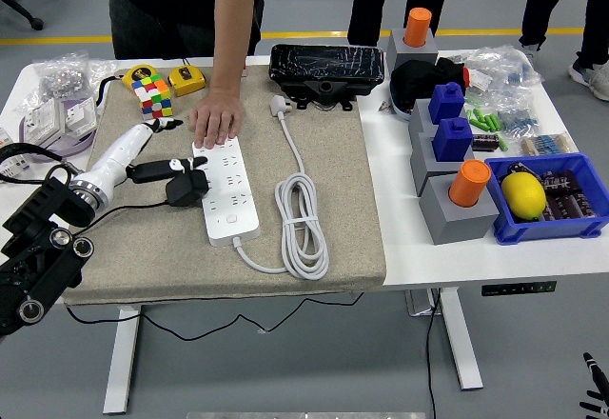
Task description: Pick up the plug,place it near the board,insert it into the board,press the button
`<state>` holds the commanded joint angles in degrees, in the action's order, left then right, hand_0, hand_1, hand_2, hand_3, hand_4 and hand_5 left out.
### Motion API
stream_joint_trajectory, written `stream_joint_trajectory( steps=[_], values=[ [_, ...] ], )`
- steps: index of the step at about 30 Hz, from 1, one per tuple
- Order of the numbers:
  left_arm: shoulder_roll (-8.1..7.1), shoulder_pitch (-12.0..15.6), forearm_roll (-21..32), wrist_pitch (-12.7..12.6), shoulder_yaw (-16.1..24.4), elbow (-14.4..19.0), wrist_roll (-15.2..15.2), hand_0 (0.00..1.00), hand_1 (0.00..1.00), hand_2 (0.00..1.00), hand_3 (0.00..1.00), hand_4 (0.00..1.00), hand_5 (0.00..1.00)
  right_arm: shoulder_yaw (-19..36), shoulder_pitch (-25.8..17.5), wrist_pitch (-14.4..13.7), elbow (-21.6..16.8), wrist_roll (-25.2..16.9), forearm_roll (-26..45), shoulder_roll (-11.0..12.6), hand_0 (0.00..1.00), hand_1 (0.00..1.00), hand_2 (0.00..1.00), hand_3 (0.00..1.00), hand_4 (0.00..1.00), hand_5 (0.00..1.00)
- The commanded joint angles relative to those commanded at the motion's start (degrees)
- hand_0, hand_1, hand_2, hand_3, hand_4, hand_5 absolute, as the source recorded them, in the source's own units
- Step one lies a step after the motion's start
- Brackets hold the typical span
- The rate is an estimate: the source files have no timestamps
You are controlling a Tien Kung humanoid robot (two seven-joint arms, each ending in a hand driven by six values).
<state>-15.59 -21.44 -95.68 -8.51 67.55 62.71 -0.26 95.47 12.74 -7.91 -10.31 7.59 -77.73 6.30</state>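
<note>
Nearest the counter's front edge, a coil of white cable (303,229) is seen lying on the beige fabric mat (143,257), joined to the near end of the white rectangular power strip (225,189).

The robot's left arm is seen entering from the lower left. Its white-shelled left hand (143,157) is extended over the mat, fingers straightened and spread, nothing gripped. One dark finger (160,169) is stretched toward the strip.

The black plug (186,189) is seen at the strip's left edge, slightly overlapping it, its thin black cord (124,207) trailing left toward the arm. Whether the fingertip touches the plug cannot be told. The plug is seated in a socket at the strip's left side.

The right hand is not seen over the counter; only a dark tip is visible at the lower right corner.

Farther back, the far end of the strip is pressed flat by a person's hand (217,119), palm down.

Beyond, a multicoloured puzzle cube (153,95) and a black box-shaped device (326,66) are noted. To the right, on the bare white counter (400,248), a blue plastic bin (547,224) holding a yellow lemon-shaped object (522,194) is noted.
</note>
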Motion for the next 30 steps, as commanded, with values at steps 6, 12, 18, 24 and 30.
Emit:
stream_joint_trajectory(
  steps=[6,12,18,24,30],
  values=[
    [5.66,9.1,13.8,-14.3,9.1,10.6,-7.4,0.896,0.911,0.898,0.895,0.998,0.998,0.3,-0.1,0.1,0.0,0.0,-0.1,-0.3,0.998,0.849,0.759,0.824,0.998,0.998],
    [7.31,18.0,17.1,-28.5,11.9,22.6,-6.8,0.839,0.862,0.851,0.821,0.998,0.998,0.6,-0.5,0.2,0.0,0.0,-0.2,-0.6,0.998,0.849,0.759,0.823,0.998,0.998],
    [4.75,27.2,6.6,-28.5,9.0,33.1,3.5,0.83,0.85,0.83,0.789,0.998,0.998,0.7,-0.7,0.2,0.0,0.0,-0.2,-0.6,0.998,0.848,0.758,0.823,0.998,0.998],
    [3.04,29.7,-4.5,-28.5,7.2,33.2,9.1,0.847,0.852,0.821,0.789,0.998,0.998,0.5,-0.5,0.1,0.0,-0.1,0.0,-0.5,0.998,0.848,0.758,0.823,0.998,0.998],
    [2.3,29.8,-9.6,-22.4,6.3,32.8,11.0,0.855,0.851,0.814,0.784,0.998,0.998,0.7,-0.6,0.1,0.0,0.0,-0.2,-0.5,0.998,0.849,0.758,0.823,0.998,0.998]
  ],
)
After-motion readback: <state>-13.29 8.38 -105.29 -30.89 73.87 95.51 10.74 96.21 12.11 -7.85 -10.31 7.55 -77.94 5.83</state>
